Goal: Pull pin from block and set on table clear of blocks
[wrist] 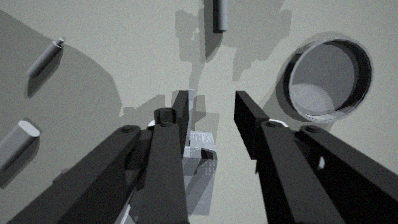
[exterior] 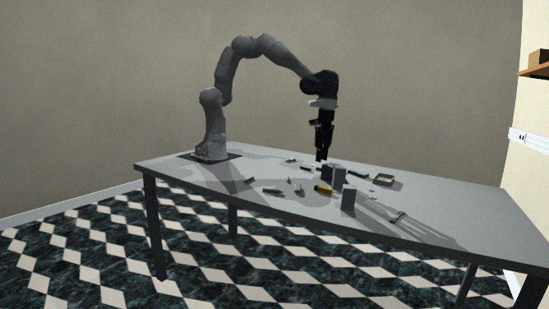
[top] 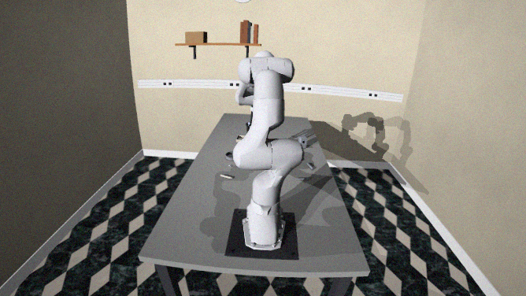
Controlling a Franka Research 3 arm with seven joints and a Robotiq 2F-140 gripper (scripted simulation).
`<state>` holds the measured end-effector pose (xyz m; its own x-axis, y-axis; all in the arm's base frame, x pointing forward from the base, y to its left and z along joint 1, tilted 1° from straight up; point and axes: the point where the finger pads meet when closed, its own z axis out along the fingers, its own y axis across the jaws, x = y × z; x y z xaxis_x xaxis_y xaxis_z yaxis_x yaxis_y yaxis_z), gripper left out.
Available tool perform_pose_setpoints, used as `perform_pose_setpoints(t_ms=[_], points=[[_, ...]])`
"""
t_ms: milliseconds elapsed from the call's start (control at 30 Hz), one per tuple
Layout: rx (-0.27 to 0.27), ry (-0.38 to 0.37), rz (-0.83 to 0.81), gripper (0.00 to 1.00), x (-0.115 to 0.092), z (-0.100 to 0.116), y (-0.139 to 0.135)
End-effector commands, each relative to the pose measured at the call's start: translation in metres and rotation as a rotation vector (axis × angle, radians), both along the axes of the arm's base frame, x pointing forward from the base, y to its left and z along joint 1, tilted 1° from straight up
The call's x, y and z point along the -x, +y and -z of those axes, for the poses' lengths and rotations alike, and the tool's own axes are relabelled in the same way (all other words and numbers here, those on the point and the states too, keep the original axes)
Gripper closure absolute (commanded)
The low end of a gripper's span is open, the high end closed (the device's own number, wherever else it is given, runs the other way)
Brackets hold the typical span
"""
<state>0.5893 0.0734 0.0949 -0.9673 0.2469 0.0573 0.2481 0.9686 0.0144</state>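
My gripper hangs point-down above the table, just behind and above a pair of grey blocks. Its fingers stand partly apart with nothing between them. In the wrist view a light grey block shows below, half hidden by the left finger. A third grey block stands alone nearer the table's front edge. I cannot make out the pin in any view. In the top view the arm hides most of the gripper, but a grey block shows just right of the arm.
A round dish lies right of the fingers. A grey rod, a bolt and a short cylinder lie around. A yellow piece, a dark bar, a small tray and loose parts lie near the blocks.
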Motion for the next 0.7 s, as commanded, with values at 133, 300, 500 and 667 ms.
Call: perform_pose_setpoints(t_ms=[133, 300, 500, 667], points=[[0.023, -0.024, 0.06, 0.66, -0.01, 0.007, -0.021], [0.024, -0.026, 0.064, 0.66, -0.011, 0.008, -0.023], [0.024, -0.026, 0.064, 0.66, -0.011, 0.008, -0.023], [0.028, -0.031, 0.077, 0.66, -0.012, 0.008, -0.024]])
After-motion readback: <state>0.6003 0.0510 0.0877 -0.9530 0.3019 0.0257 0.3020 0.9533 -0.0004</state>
